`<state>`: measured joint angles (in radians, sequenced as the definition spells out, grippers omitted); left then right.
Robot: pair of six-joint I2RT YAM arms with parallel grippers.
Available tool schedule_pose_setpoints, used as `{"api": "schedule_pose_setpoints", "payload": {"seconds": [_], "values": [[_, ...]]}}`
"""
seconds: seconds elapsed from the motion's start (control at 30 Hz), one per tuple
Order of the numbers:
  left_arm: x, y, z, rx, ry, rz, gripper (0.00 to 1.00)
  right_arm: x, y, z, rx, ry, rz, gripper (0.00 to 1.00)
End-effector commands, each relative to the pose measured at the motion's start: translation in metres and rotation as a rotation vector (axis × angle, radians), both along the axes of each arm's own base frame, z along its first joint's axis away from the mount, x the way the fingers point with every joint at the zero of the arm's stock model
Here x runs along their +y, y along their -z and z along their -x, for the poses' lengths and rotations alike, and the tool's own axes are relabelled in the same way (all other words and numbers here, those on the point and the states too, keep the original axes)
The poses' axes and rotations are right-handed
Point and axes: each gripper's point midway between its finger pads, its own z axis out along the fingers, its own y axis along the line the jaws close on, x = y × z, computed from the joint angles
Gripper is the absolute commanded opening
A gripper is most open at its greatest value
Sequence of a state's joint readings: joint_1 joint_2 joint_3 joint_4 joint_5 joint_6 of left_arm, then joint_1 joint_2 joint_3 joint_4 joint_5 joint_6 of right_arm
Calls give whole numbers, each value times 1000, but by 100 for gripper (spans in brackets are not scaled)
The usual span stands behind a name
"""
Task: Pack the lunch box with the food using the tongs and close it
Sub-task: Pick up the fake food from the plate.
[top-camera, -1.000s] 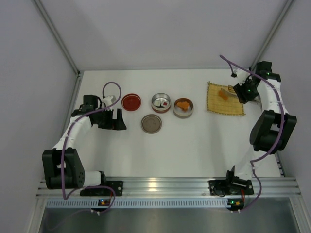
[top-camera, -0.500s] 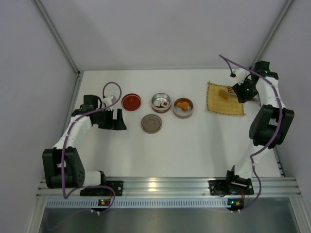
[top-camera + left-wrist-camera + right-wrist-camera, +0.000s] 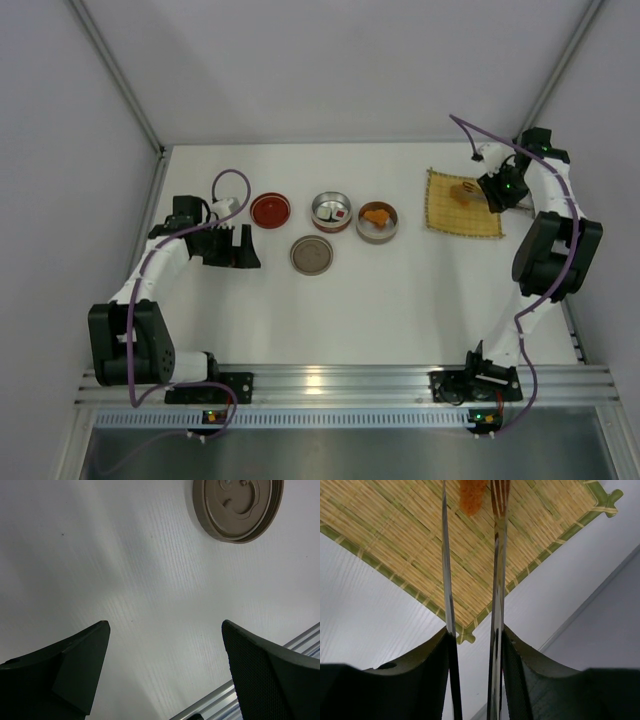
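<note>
The overhead camera sits high behind both arm bases, looking down across the whole white table (image 3: 400,300) from afar. The left wrist camera faces the tabletop from close by, catching the brown lid (image 3: 239,505) also seen overhead. The right wrist camera looks along the tongs (image 3: 498,580), very near the woven mat (image 3: 395,540), which overhead shows at far right.
</note>
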<state>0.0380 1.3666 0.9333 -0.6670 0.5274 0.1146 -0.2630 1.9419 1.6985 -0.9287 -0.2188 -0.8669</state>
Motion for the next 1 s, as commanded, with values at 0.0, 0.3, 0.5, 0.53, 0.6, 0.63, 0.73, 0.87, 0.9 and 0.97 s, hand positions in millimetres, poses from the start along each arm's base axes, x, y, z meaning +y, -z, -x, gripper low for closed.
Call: {"api": "schedule_pose_setpoints", "payload": {"seconds": [0.0,0.3,0.5,0.53,0.6,0.63,0.73,0.87,0.9,0.97], "values": [[-1,-12,-11,-47,13,14,98,-3,-14,-10,-52,-16,-9,40],[-1,-13,-11,-50,12,12,98,0,-31,-5,-75,-52,-1,22],[0,-15,-11,-58,13,10,98,2,-48,-1,-104,-70,8,19],[0,-14,-11,-57,13,10,98,3,-48,1,-100,-73,4,19],[-1,-15,-10,-58,14,10,98,6,-55,5,-111,-83,-4,18],[-1,-15,-10,-57,13,11,98,8,-59,8,-112,-88,-7,18],[-1,-15,-10,-60,16,11,98,14,-64,14,-115,-110,-23,18],[-2,-16,-10,-64,19,14,98,22,-76,24,-135,-143,-27,17],[-1,-17,-10,-66,17,13,98,27,-76,28,-123,-157,-36,17],[-2,-17,-9,-66,20,15,98,35,-84,34,-128,-187,-38,17]]}}
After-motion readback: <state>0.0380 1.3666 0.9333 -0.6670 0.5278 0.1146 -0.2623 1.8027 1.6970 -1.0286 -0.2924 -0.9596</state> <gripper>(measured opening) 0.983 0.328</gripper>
